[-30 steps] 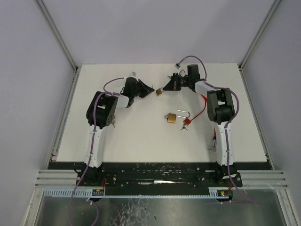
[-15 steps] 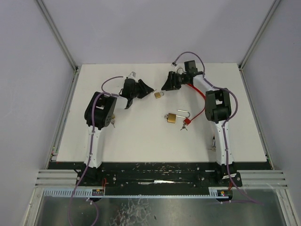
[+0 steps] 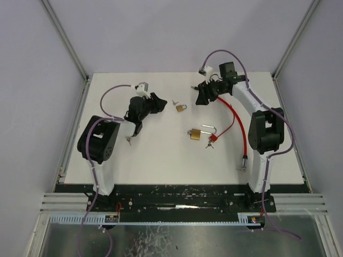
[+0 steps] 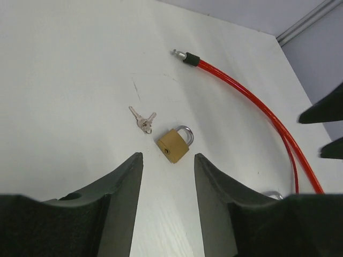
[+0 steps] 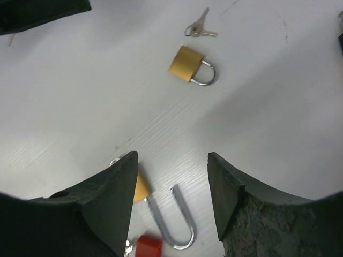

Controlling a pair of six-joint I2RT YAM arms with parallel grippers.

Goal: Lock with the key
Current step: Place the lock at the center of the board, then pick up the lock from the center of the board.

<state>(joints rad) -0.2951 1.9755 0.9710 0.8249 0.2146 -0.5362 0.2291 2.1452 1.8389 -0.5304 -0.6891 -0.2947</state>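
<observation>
A small brass padlock (image 3: 181,107) lies on the white table with its shackle closed, and its pair of keys (image 3: 174,101) rests just beside it, out of the lock. My left gripper (image 3: 156,102) is open to its left, and the padlock (image 4: 174,144) and keys (image 4: 142,120) lie just beyond its empty fingers. My right gripper (image 3: 202,97) is open to the right and holds nothing. Its view shows the same padlock (image 5: 187,63) and keys (image 5: 198,29) farther off.
A larger brass padlock (image 3: 195,134) with an open shackle (image 5: 179,219) lies mid-table, with a red key tag (image 3: 213,138) at its side. A red cable (image 3: 236,115) runs from behind the right gripper down the right side. The table's raised rails (image 3: 75,118) border it.
Both grippers opened and let go of the small padlock, which now lies on the table. The left arm drew back to the left, the right arm back to the right.
</observation>
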